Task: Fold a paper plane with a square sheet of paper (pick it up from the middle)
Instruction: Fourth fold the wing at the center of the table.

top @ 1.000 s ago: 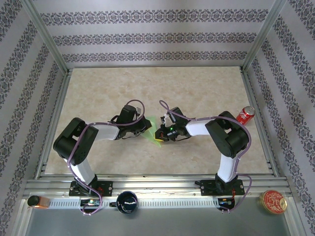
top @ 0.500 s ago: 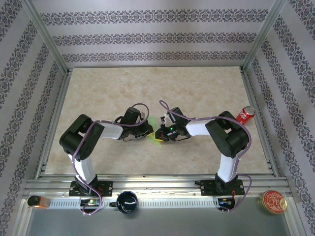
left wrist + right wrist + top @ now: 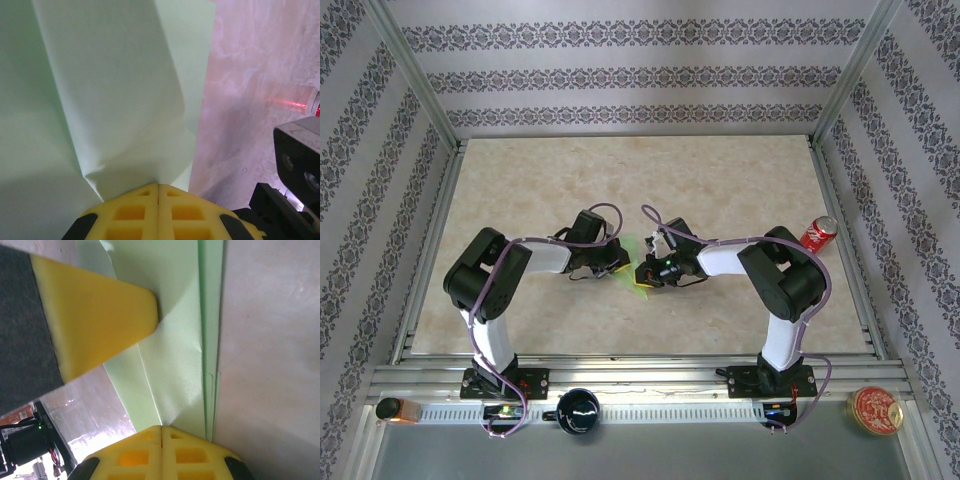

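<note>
beige marbled table [image 3: 720, 180], green paper [image 3: 100, 75], floral-striped walls [image 3: 620, 80], red can [image 3: 819, 232]

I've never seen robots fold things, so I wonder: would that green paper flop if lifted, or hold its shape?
Probably floppy: the green paper sheet bows and wrinkles where the left gripper pinches it. Its folded layers by the right gripper may stiffen that edge somewhat. Thin and light, it could slide on the table.

Red can [image 3: 818, 232] near right rail, dark mug [image 3: 578, 410] at front
</note>
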